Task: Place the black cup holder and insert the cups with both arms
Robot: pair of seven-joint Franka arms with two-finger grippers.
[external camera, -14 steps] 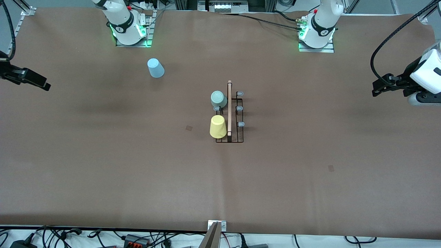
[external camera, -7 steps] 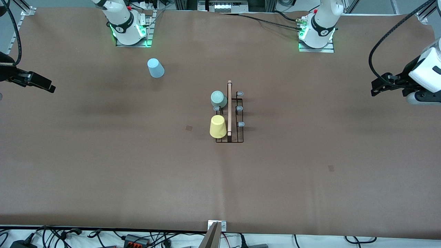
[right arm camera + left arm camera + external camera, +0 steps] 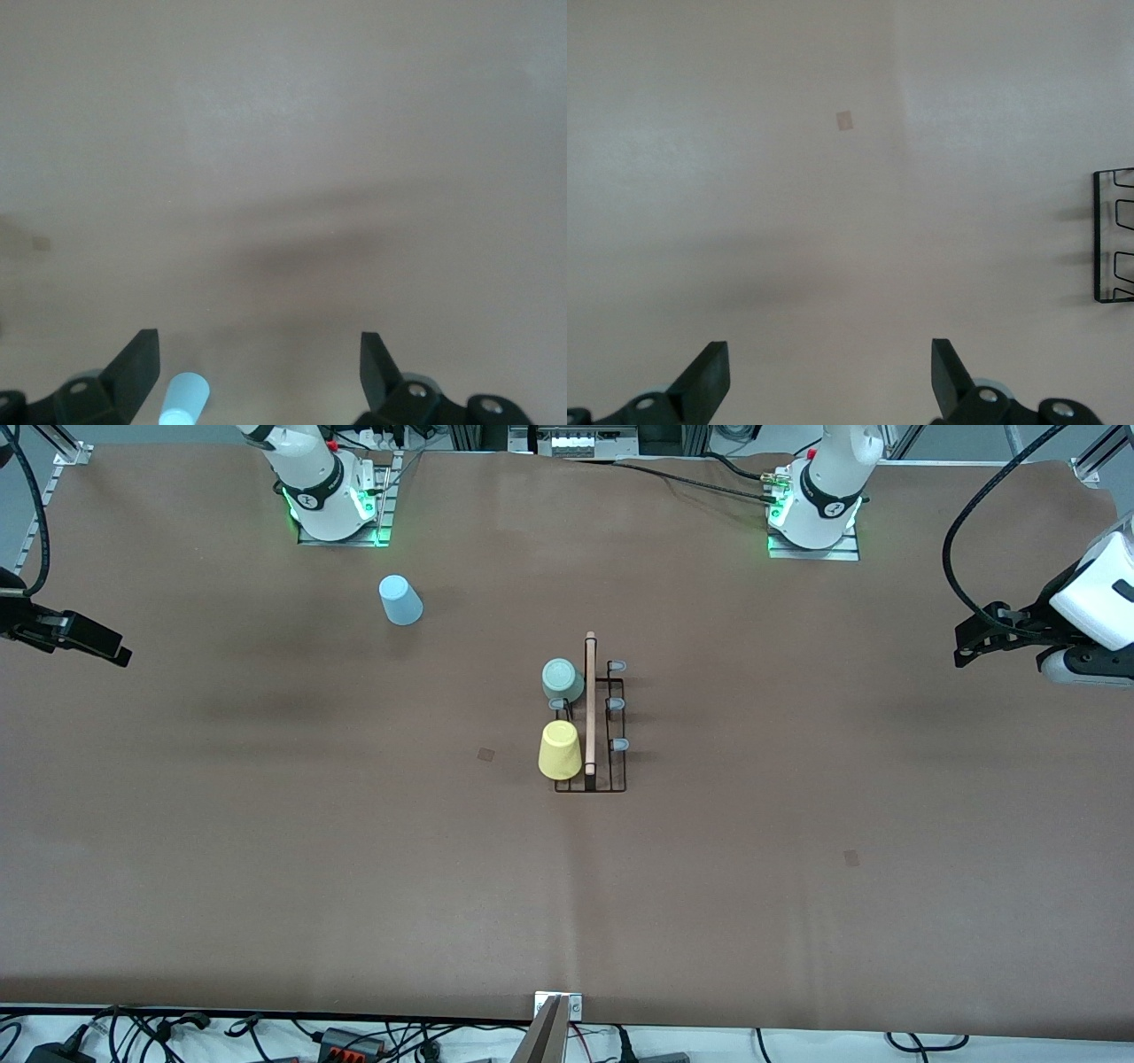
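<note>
Mid-table, black cup holder [image 3: 591,722] carries mint cup [image 3: 562,679] and yellow cup [image 3: 560,750].

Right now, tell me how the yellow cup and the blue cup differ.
The yellow cup sits upside down on the black rack at mid-table, beside its wooden rod; the blue cup stands alone on the bare table, off the rack. The blue cup is farther from the front camera, near the right arm's base. Both are small, tapered and bottom-up.
</note>
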